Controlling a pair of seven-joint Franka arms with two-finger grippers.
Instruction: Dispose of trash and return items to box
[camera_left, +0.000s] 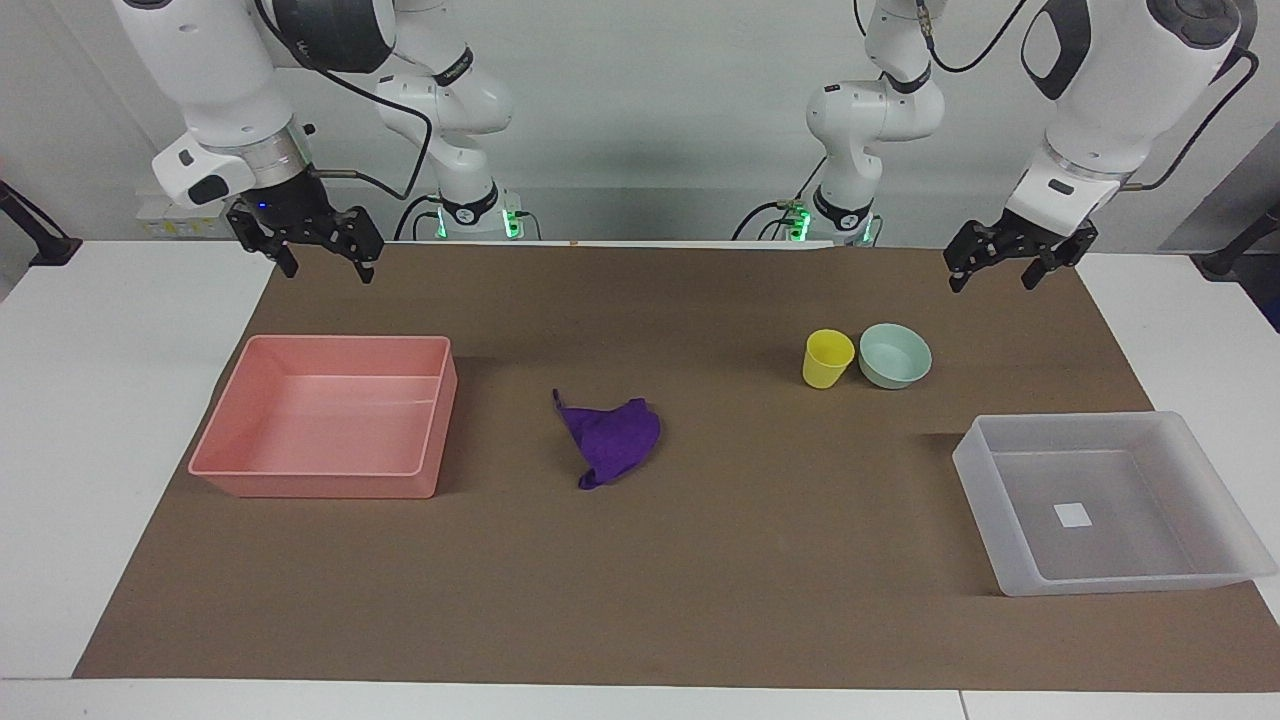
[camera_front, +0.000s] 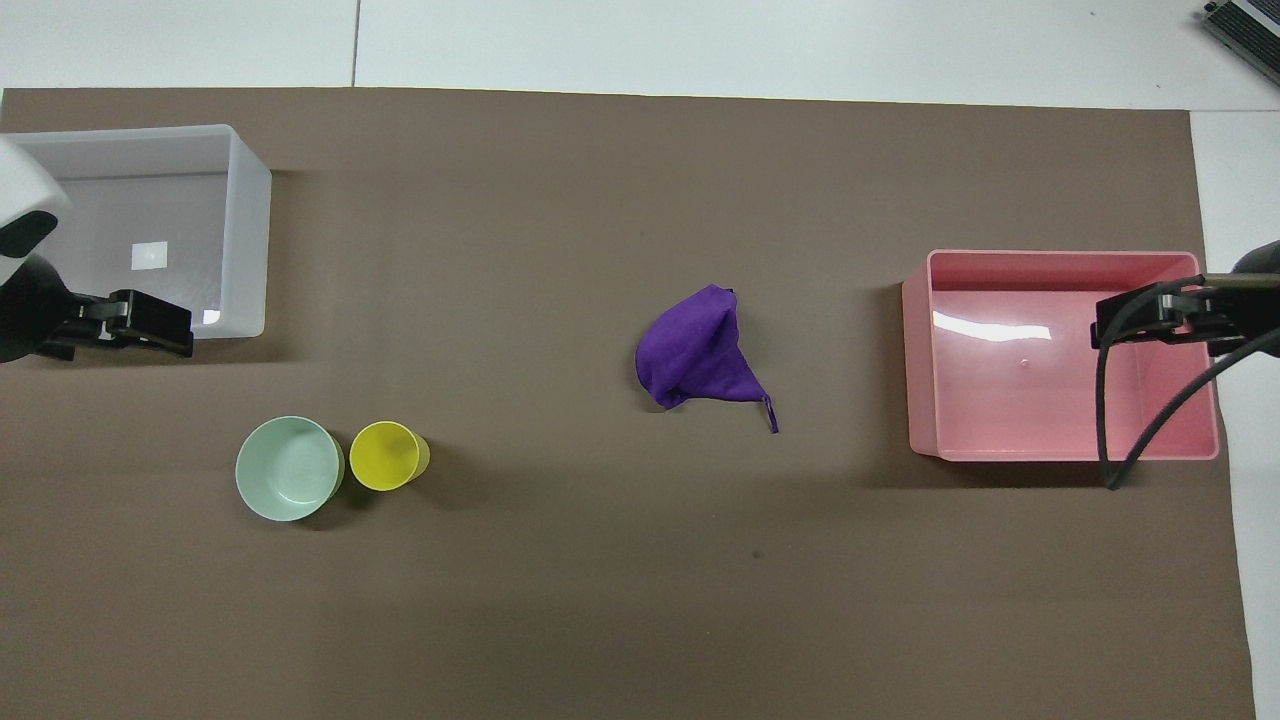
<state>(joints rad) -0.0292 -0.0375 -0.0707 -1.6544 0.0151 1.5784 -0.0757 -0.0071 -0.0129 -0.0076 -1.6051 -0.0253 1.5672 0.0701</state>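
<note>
The purple cloth lies crumpled on the brown mat near the middle of the table; it also shows in the overhead view. The yellow cup stands upright beside the mint-green bowl, the two almost touching, toward the left arm's end and nearer to the robots than the translucent box. The box holds only its white sticker. My left gripper hangs open and empty in the air at its own end. My right gripper hangs open and empty at its end. Both arms wait.
A pink rectangular tray, with nothing in it, stands toward the right arm's end of the mat. In the overhead view the cup, bowl, box and tray show, with the left gripper and right gripper at the sides.
</note>
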